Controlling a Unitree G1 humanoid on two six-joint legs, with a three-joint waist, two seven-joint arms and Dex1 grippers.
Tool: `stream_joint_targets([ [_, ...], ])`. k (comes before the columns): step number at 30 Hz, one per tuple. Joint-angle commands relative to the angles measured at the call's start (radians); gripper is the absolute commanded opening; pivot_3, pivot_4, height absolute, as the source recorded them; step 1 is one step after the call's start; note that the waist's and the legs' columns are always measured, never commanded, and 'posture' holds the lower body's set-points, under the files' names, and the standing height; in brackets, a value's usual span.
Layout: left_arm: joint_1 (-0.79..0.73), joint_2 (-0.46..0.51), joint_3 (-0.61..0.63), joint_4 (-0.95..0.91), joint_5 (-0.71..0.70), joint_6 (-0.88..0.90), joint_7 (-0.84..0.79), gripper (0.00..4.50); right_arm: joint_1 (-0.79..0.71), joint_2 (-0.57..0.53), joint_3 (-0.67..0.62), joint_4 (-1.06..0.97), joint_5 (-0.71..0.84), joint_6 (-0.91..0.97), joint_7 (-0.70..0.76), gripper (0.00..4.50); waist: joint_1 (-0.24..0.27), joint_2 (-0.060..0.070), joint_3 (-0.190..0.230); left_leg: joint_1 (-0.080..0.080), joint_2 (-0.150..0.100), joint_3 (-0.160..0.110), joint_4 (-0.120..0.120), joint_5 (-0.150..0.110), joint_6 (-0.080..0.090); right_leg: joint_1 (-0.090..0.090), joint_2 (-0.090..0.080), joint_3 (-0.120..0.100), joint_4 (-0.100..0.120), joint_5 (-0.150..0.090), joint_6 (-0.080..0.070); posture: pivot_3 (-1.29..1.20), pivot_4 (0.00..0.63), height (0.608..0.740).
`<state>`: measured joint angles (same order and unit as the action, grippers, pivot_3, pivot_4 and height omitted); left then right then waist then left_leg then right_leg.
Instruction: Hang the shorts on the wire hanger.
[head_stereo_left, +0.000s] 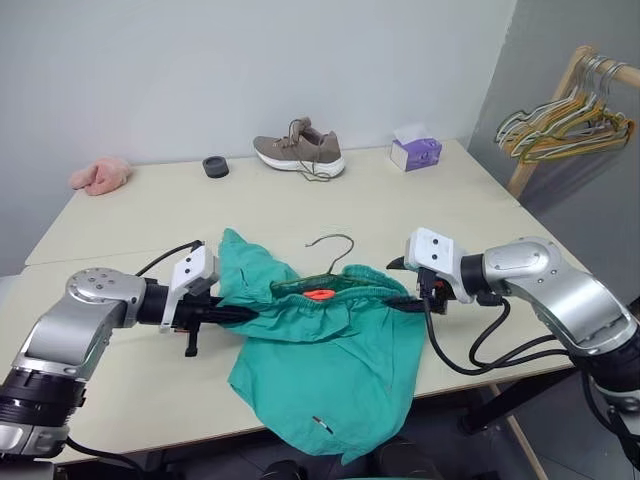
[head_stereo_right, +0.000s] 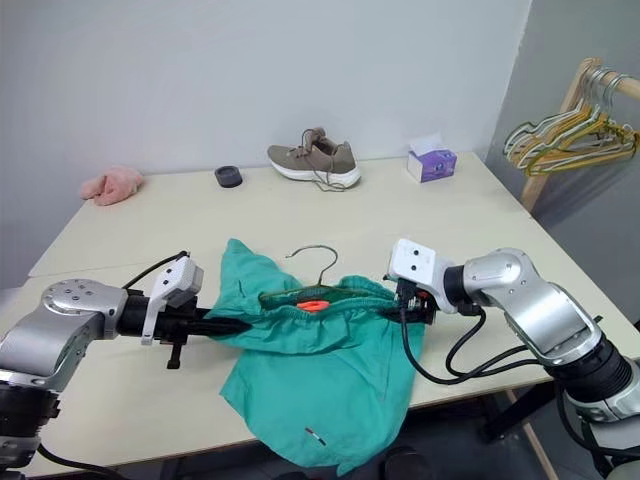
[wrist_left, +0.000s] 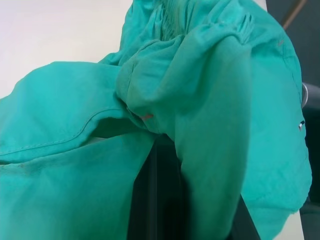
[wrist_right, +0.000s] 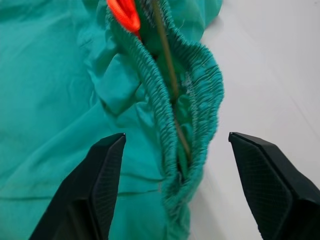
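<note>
Shorts (head_stereo_left: 330, 360) are held up above the table (head_stereo_left: 450, 200) near its front edge, one leg hanging over, with the hanger (head_stereo_left: 335, 262) inside the waistband and its hook sticking out. Left gripper (head_stereo_right: 235, 325) is pinched on the shorts' side. Right gripper (wrist_right: 175, 185) stands wide beside the waistband end, seemingly not touching; its wrist view shows the wire within the gathers.

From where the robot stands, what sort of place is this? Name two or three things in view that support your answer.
Probably an indoor test room staged for a laundry chore, not a real home: a plain table against a bare wall, a wooden rack holding hangers, and odd props such as a shoe and tissue box.
</note>
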<state>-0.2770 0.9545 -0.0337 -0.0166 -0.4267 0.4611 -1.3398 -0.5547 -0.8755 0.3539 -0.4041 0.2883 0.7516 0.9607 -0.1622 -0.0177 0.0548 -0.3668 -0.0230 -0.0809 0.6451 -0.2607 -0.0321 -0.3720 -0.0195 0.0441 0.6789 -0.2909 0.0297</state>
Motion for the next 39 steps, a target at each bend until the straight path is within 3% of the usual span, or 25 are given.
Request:
stream_joint_targets([
  [1, -0.006, 0.001, 0.033, -0.031, -0.018, 0.006, 0.004, 0.0, 0.034, -0.027, -0.041, 0.015, -0.029, -0.024, -0.001, 3.34, -0.001, 0.0, 0.0, 0.0, 0.0, 0.0, 0.0, 0.0, 0.0, 0.0, 0.0, 0.0, 0.0, 0.0, 0.0, -0.19, 0.0, 0.74],
  [6, -0.013, -0.003, 0.027, -0.028, -0.015, 0.006, -0.003, 0.0, 0.022, 0.068, 0.002, 0.135, -0.09, -0.072, -0.047, 3.34, -0.014, 0.0, 0.0, 0.002, 0.0, 0.002, 0.0, 0.0, 0.0, 0.0, 0.0, 0.001, 0.001, 0.0, 0.0, -0.19, 0.0, 0.74],
  [12, -0.026, -0.008, 0.021, -0.022, -0.01, 0.005, -0.006, 0.0, -0.03, 0.192, 0.073, 0.277, -0.123, -0.116, 0.003, 3.34, -0.017, 0.0, 0.0, 0.002, 0.0, 0.001, 0.0, 0.0, 0.0, 0.0, 0.001, 0.001, 0.002, 0.0, 0.0, -0.18, 0.0, 0.74],
  [16, -0.016, -0.007, 0.025, -0.032, -0.009, 0.004, -0.004, 0.0, -0.073, 0.233, 0.087, 0.328, -0.14, -0.15, 0.037, 2.49, -0.015, 0.0, 0.0, 0.001, 0.0, 0.001, 0.0, 0.0, 0.0, 0.0, 0.0, 0.001, 0.001, 0.0, 0.0, -0.17, 0.0, 0.74],
  [23, -0.005, -0.017, 0.024, -0.036, 0.002, -0.005, 0.022, 0.0, -0.086, 0.222, 0.089, 0.305, -0.152, -0.154, 0.107, 0.1, -0.005, 0.0, 0.0, 0.001, 0.0, -0.001, 0.0, 0.0, 0.0, 0.0, 0.0, 0.0, 0.001, 0.0, 0.0, -0.17, 0.0, 0.74],
  [26, -0.016, -0.033, 0.032, -0.027, -0.025, 0.037, 0.034, 0.0, -0.079, 0.215, 0.075, 0.267, -0.134, -0.123, 0.126, 0.02, -0.005, 0.0, 0.0, 0.001, 0.0, 0.0, 0.0, 0.0, 0.0, 0.0, 0.0, 0.0, 0.001, 0.0, 0.0, -0.18, 0.0, 0.74],
  [36, -0.056, -0.11, 0.103, 0.097, 0.011, -0.068, 0.129, 2.8, -0.021, 0.18, -0.013, 0.148, -0.051, 0.07, 0.11, 0.0, -0.006, 0.0, 0.0, 0.001, 0.0, -0.001, 0.001, 0.0, 0.0, 0.0, 0.0, 0.0, 0.001, 0.0, 0.0, -0.2, 0.0, 0.74],
  [39, -0.088, -0.123, 0.168, 0.201, 0.022, -0.12, 0.204, 2.8, 0.019, 0.155, -0.057, 0.138, -0.029, 0.137, 0.083, 0.0, -0.006, 0.0, 0.0, 0.001, 0.0, -0.001, 0.0, 0.0, 0.0, 0.0, 0.0, 0.0, 0.001, 0.0, 0.0, -0.21, 0.0, 0.74],
])
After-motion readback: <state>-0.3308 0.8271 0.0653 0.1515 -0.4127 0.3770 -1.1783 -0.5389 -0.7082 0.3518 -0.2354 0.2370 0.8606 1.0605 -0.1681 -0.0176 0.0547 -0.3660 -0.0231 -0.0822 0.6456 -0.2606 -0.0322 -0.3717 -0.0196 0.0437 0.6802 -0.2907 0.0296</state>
